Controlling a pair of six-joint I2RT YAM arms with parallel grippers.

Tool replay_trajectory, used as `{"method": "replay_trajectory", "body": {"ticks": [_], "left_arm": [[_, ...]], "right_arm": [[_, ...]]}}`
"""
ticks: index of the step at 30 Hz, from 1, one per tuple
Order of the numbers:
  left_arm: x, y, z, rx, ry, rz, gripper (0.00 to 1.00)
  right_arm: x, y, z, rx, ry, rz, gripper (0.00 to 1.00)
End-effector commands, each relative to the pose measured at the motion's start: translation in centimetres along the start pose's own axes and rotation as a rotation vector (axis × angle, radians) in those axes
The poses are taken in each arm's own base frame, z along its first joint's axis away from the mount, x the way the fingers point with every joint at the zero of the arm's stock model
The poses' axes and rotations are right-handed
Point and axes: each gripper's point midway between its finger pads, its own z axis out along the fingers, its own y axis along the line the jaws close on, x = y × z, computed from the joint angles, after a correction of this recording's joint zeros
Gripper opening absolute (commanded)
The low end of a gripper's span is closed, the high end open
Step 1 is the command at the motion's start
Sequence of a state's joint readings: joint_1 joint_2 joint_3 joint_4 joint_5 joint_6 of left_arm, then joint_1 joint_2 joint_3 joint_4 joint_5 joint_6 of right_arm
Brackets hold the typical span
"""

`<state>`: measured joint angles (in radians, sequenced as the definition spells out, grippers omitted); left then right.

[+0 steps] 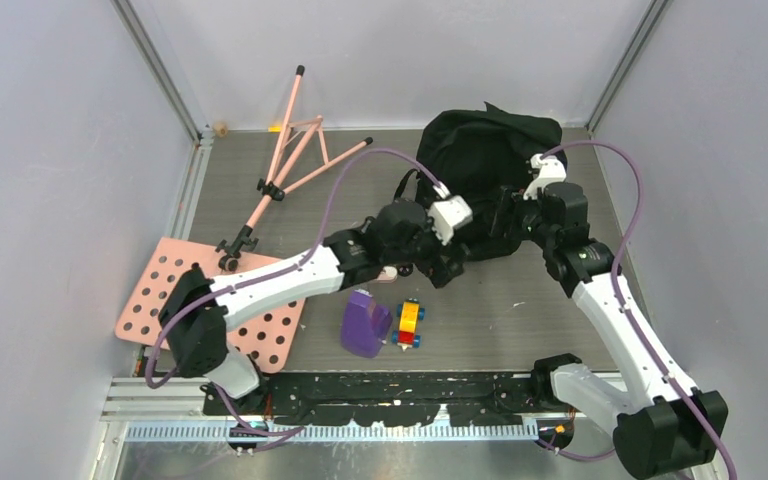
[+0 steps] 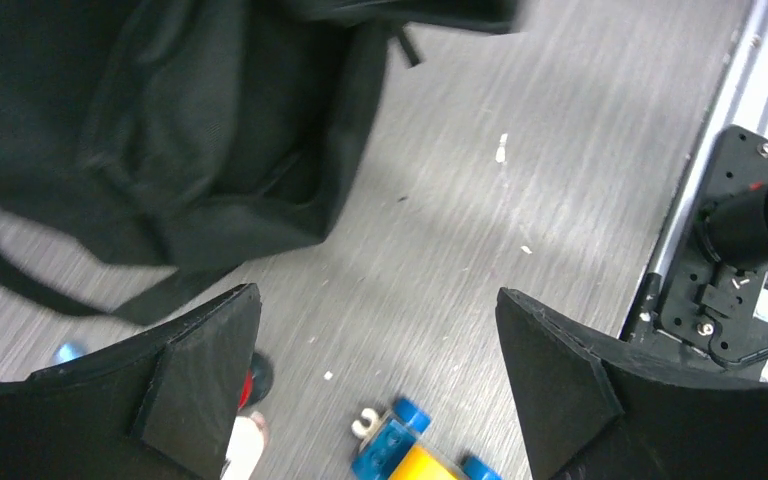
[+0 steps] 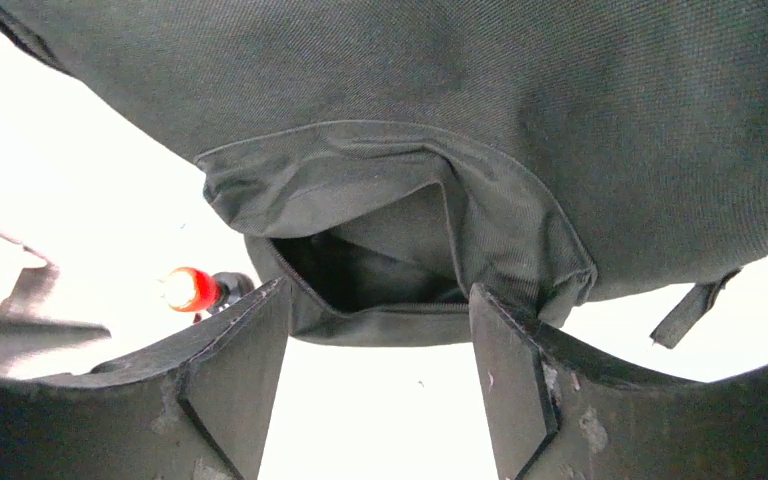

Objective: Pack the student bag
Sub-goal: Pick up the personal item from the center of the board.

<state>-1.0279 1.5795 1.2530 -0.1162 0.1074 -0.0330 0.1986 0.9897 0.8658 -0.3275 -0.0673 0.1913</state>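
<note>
Top external view: the backpack (image 1: 490, 160) lies slumped at the far side of the table (image 1: 520, 310), soft, floppy, probably light. Left claw (image 2: 377, 300) and right claw (image 3: 377, 300) both stand apart, empty, close by it. The hemmed pocket rim (image 3: 390, 322) looks the firmest place to pinch.

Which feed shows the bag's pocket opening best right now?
Right wrist: the student bag fills it, pocket mouth gaping straight ahead. Left wrist catches the bag blurred and oblique. Top external shows only its black bulk, partly covered.
</note>
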Motion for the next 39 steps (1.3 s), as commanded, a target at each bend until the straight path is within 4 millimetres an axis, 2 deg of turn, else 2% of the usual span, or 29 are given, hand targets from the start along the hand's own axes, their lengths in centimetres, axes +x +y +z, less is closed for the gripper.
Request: {"method": "replay_trajectory", "body": {"ticks": [1, 6, 9, 12, 16, 17, 19, 22, 27, 28, 29, 30, 35, 39], "left_arm": [[0.7, 3.0, -3.7, -0.077, 0.036, -0.169, 0.91], [2.5, 7.5, -6.9, -0.198, 0.047, -0.292, 0.91], [4.4, 10.1, -9.5, -0.279, 0.101, -0.342, 0.91], [5.9, 12.4, -12.6, -0.339, 0.129, -0.401, 0.92], [6.8, 14.1, -16.6, -0.404, 0.136, -0.442, 0.94], [7.1, 14.7, -17.6, -0.43, 0.14, -0.453, 0.95], [7.9, 15.9, -19.2, -0.477, 0.148, -0.488, 0.98], [9.2, 17.5, -20.9, -0.508, 0.145, -0.565, 0.98], [10.3, 19.3, -21.8, -0.594, 0.095, -0.57, 0.98], [10.4, 19.8, -22.1, -0.616, 0.089, -0.565, 0.98], [10.5, 19.9, -22.5, -0.626, 0.096, -0.562, 0.98], [10.7, 20.3, -22.9, -0.654, 0.102, -0.552, 0.98], [11.4, 20.0, -23.7, -0.679, 0.116, -0.533, 0.98], [11.5, 20.0, -24.2, -0.702, 0.114, -0.517, 0.98]], "right_arm": [[-2.0, 1.6, -2.4, -0.057, -0.049, 0.052, 0.71], [-2.3, 3.6, -3.6, -0.124, -0.072, 0.11, 0.71], [-1.4, 5.8, -3.6, -0.156, -0.05, 0.113, 0.71], [0.8, 8.1, -2.6, -0.131, 0.006, 0.055, 0.71], [2.8, 11.4, -1.4, -0.143, 0.016, 0.035, 0.71], [3.2, 12.1, -0.5, -0.142, 0.024, 0.05, 0.7], [4.4, 14.0, 0.6, -0.148, 0.045, 0.042, 0.68], [5.4, 15.6, 2.5, -0.123, 0.045, 0.016, 0.66], [7.3, 17.6, 5.3, -0.071, 0.074, -0.07, 0.66], [8.2, 17.7, 6.1, -0.058, 0.094, -0.088, 0.66], [8.1, 18.1, 6.4, -0.054, 0.088, -0.091, 0.66], [8.8, 18.0, 7.2, -0.03, 0.1, -0.104, 0.67], [10.3, 18.4, 9.5, 0.01, 0.129, -0.141, 0.68], [11.5, 17.9, 11.1, 0.068, 0.146, -0.177, 0.63]]}}
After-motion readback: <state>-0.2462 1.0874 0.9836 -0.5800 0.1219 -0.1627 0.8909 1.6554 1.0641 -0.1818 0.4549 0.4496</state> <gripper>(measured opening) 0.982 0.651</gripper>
